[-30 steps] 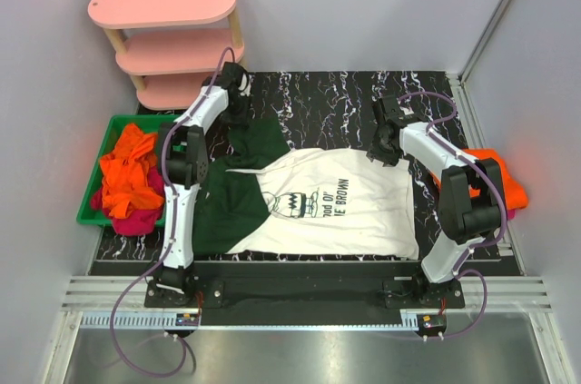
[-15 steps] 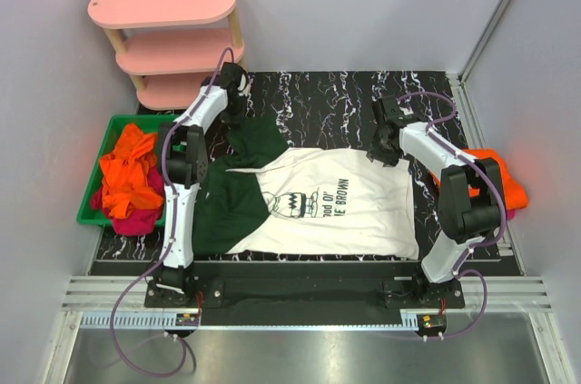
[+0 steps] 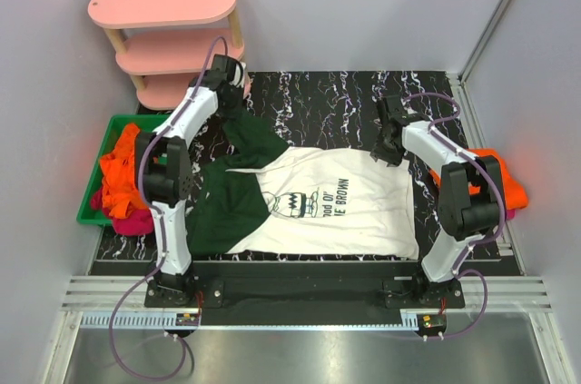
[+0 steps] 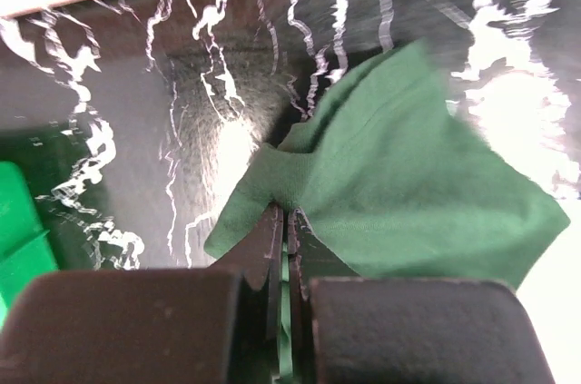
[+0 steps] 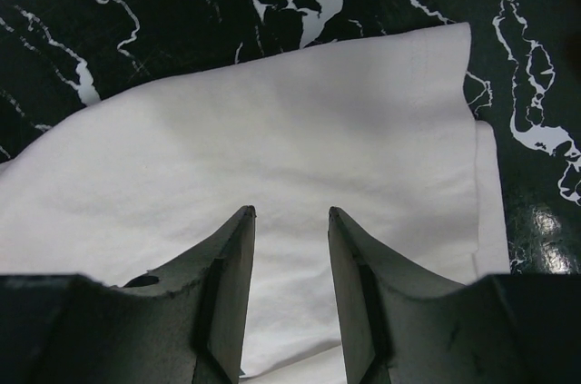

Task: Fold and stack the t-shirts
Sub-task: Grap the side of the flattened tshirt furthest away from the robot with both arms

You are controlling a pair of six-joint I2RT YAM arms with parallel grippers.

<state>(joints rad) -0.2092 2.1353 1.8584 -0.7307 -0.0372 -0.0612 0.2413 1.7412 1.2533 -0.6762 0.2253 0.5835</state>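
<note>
White t-shirt (image 3: 363,211), green sleeves (image 3: 227,216), face print (image 3: 292,204)

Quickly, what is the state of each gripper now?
Left gripper: shut on the dark green sleeve.
Right gripper: open over the white t-shirt, holding nothing.

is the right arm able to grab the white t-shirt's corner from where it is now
Probably yes: the right gripper hangs open by the far right corner of the white t-shirt, and nothing lies between them.
</note>
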